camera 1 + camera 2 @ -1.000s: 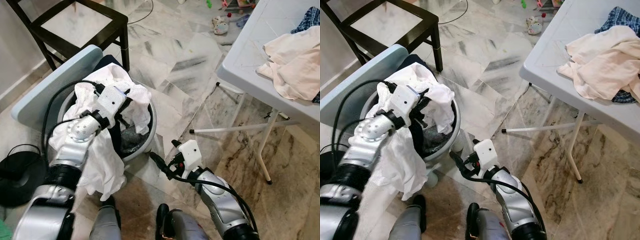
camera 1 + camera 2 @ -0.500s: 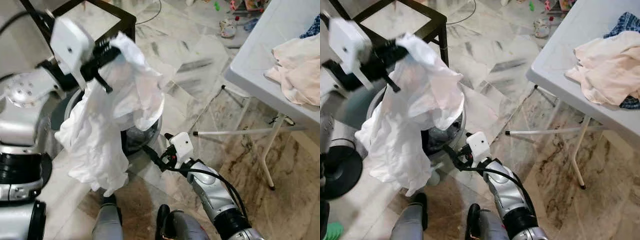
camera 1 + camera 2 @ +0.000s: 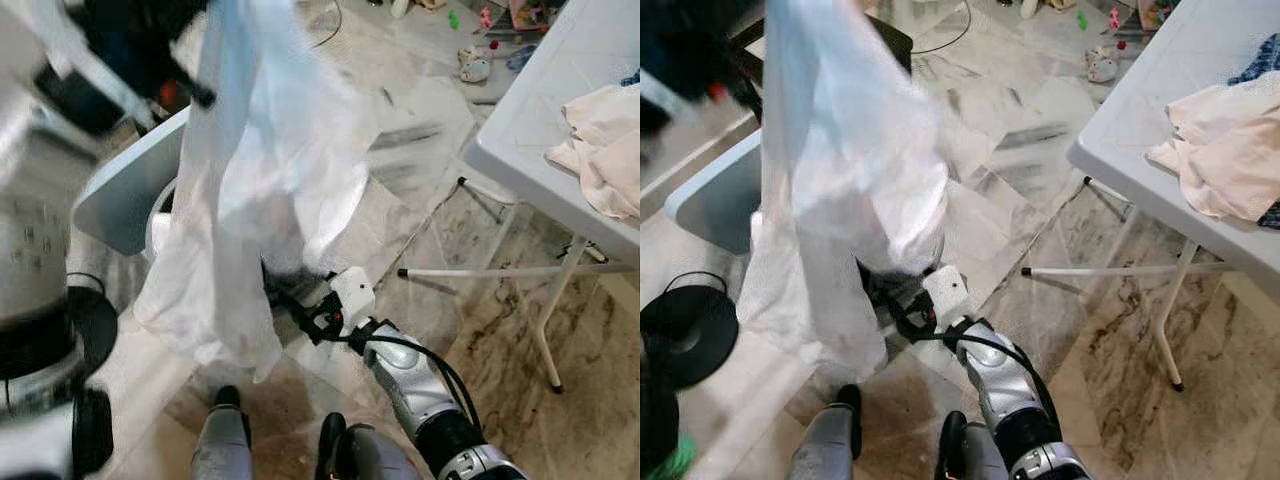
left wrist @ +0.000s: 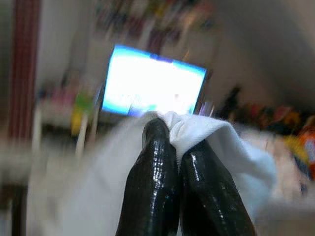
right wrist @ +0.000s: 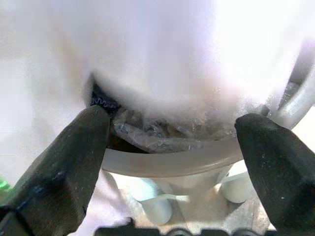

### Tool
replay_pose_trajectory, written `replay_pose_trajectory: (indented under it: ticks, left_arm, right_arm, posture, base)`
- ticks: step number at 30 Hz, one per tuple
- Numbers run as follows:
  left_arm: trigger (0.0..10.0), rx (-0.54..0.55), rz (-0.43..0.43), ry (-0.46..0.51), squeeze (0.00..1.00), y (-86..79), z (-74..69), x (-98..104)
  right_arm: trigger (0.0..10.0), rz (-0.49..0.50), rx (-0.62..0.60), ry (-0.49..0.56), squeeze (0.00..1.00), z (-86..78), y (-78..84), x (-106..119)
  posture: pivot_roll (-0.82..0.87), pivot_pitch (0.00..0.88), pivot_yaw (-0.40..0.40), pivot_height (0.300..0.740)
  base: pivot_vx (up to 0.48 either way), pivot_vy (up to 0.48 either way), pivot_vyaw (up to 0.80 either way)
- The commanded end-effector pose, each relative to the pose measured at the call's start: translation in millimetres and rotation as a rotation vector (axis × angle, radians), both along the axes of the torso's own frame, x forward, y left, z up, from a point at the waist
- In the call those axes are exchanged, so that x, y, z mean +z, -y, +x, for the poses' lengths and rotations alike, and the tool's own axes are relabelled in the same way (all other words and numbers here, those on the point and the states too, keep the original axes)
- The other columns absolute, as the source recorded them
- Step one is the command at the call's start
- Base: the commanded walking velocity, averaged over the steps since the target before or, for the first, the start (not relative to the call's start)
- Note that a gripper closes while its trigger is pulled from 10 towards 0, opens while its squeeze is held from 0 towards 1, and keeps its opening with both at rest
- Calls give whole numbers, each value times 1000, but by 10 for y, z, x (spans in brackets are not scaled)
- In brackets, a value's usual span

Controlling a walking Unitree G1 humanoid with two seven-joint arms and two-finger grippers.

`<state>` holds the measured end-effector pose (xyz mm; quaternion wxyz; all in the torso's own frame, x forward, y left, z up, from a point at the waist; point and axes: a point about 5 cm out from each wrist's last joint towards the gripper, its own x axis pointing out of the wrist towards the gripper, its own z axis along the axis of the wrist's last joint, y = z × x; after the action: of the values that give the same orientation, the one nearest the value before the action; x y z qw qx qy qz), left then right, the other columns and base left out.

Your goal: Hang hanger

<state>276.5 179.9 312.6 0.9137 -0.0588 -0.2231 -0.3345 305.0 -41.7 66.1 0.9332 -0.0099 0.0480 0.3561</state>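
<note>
A large white garment (image 3: 260,190) hangs down in front of me, blurred by motion. My left gripper (image 4: 173,135) is raised high at the upper left and is shut on a fold of its top edge. The cloth drapes over a round white laundry basket (image 5: 187,160) that holds dark clothes. My right gripper (image 3: 296,312) is low beside the basket's rim, open, with nothing between its fingers (image 5: 64,162). The garment's lower hem hangs just in front of it.
A pale blue lid (image 3: 125,185) leans behind the basket. A white folding table (image 3: 540,120) with cream clothes (image 3: 605,135) stands at the right, its thin legs (image 3: 545,310) on the marble floor. A black round base (image 3: 685,330) lies at the left. Toys (image 3: 475,65) lie far back.
My left arm has lifted the white garment up out of the basket, from basket height to near the top of the picture. The right gripper has stayed low and open by the basket.
</note>
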Motion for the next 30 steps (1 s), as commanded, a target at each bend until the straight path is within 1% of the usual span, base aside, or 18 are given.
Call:
replay_pose_trajectory:
  ticks: [1,2,5,10,11,12,13,14,15,17,18,20,21,22,23,26,27,30]
  left_arm:
    - [0,33,5,-80,0,-26,-60,-236]
    - [0,52,10,-116,0,-48,-78,-342]
    - [0,110,12,-336,0,-121,-229,-1007]
    - [0,179,-19,-575,0,-225,-434,-1748]
    - [0,213,-33,-640,0,-261,-526,-1955]
    - [0,213,-33,-640,0,-261,-526,-1955]
    - [0,260,-26,-699,0,-299,-639,-2154]
    - [0,260,-26,-699,0,-299,-639,-2154]
    - [0,306,3,-740,0,-332,-743,-2310]
    - [0,432,-14,-760,0,-442,-810,-2437]
    - [0,564,-1,-764,0,-568,-861,-2534]
    - [0,588,6,-763,0,-592,-872,-2551]
    - [0,684,30,-735,0,-686,-915,-2587]
    - [0,684,30,-735,0,-686,-915,-2587]
    - [0,740,44,-706,0,-744,-926,-2581]
    - [0,906,74,-605,0,-950,-910,-2447]
    - [0,976,113,-557,0,-1042,-881,-2361]
    - [0,1021,107,-521,0,-1097,-841,-2274]
  right_arm:
    - [10000,-16,-7,-35,0,-56,54,-107]
    - [10000,-18,-6,-36,0,-58,59,-114]
    - [10000,-34,4,-40,0,-66,86,-143]
    - [10000,-43,21,-39,0,-62,71,-143]
    - [10000,-45,27,-37,0,-58,61,-137]
    - [10000,-45,27,-37,0,-58,61,-137]
    - [10000,-47,32,-35,0,-55,58,-131]
    - [10000,-47,32,-35,0,-55,58,-131]
    - [10000,-48,36,-33,0,-54,60,-128]
    - [10000,-51,38,-32,0,-53,65,-128]
    - [10000,-53,40,-32,0,-57,73,-133]
    - [10000,-53,40,-31,0,-58,74,-134]
    - [10000,-55,40,-31,0,-63,82,-142]
    - [10000,-55,40,-31,0,-63,82,-142]
    - [10000,-56,40,-32,0,-65,84,-145]
    - [10000,-59,40,-33,0,-81,85,-160]
    - [10000,-60,41,-34,0,-85,82,-164]
    - [10000,-60,40,-34,0,-85,83,-164]
  posture:
    - [355,303,-114,740]
    - [355,303,-114,740]
    - [363,319,-136,740]
    - [368,325,-149,740]
    - [369,328,-155,740]
    - [369,328,-155,740]
    - [367,332,-161,740]
    - [367,332,-161,740]
    - [368,334,-164,740]
    - [369,335,-165,740]
    - [367,336,-166,740]
    - [367,336,-166,740]
    - [364,337,-167,740]
    - [364,337,-167,740]
    - [364,337,-167,740]
    - [361,341,-169,740]
    - [361,341,-169,740]
    - [359,342,-168,740]
  base:
    - [0,0,0]
    - [0,0,0]
    - [0,0,0]
    - [0,0,0]
    - [0,0,0]
    - [0,0,0]
    - [0,0,0]
    - [0,0,0]
    - [0,0,0]
    - [0,0,0]
    - [0,0,0]
    - [0,0,0]
    - [0,0,0]
    - [0,0,0]
    - [0,0,0]
    - [0,0,0]
    - [0,0,0]
    - [0,0,0]
